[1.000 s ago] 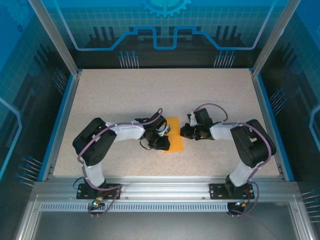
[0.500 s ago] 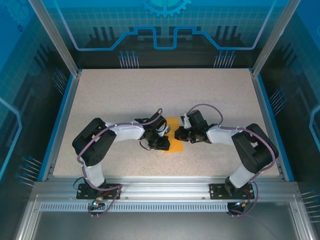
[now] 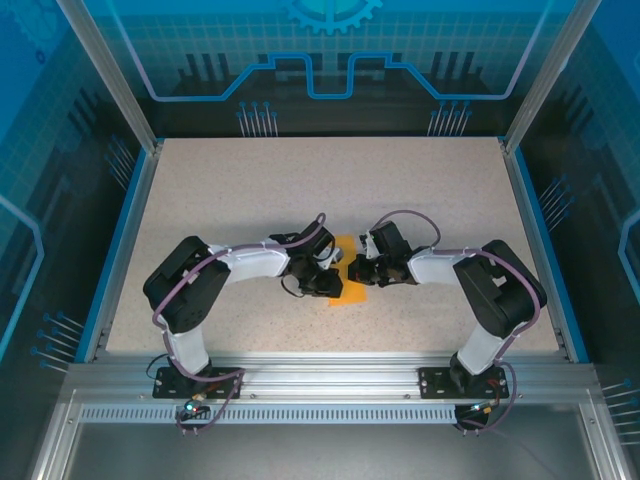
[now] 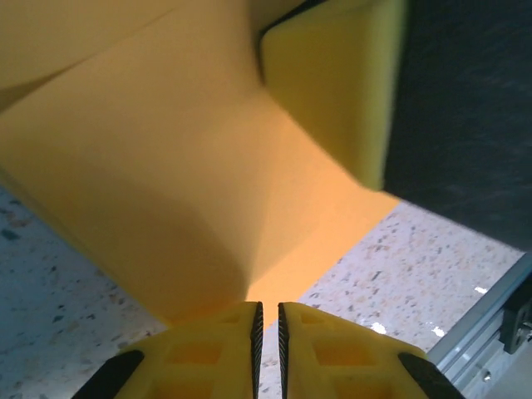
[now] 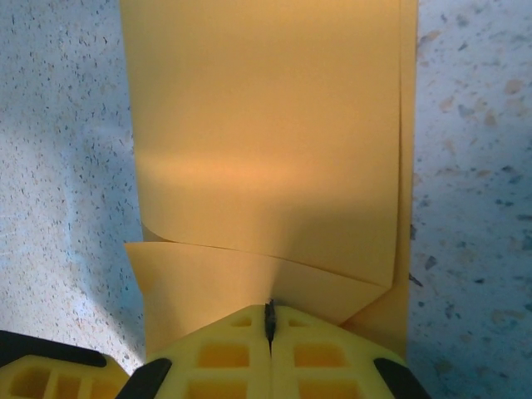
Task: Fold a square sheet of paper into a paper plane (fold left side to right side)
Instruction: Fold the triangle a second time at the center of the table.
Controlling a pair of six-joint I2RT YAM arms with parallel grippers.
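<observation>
My left gripper (image 4: 268,320), ribbed and yellow, is slightly open and empty, just above the edge of the smooth, creased square sheet of paper (image 5: 266,150) on the speckled tabletop (image 5: 66,166). My right gripper (image 5: 268,320), fully closed, is pressing its folded layer.

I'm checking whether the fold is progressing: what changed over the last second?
The right tool moved left, over the right edge of the orange sheet of paper; nothing was gripped or released. The left tool stayed at the sheet's left side, and the sheet did not shift.
</observation>
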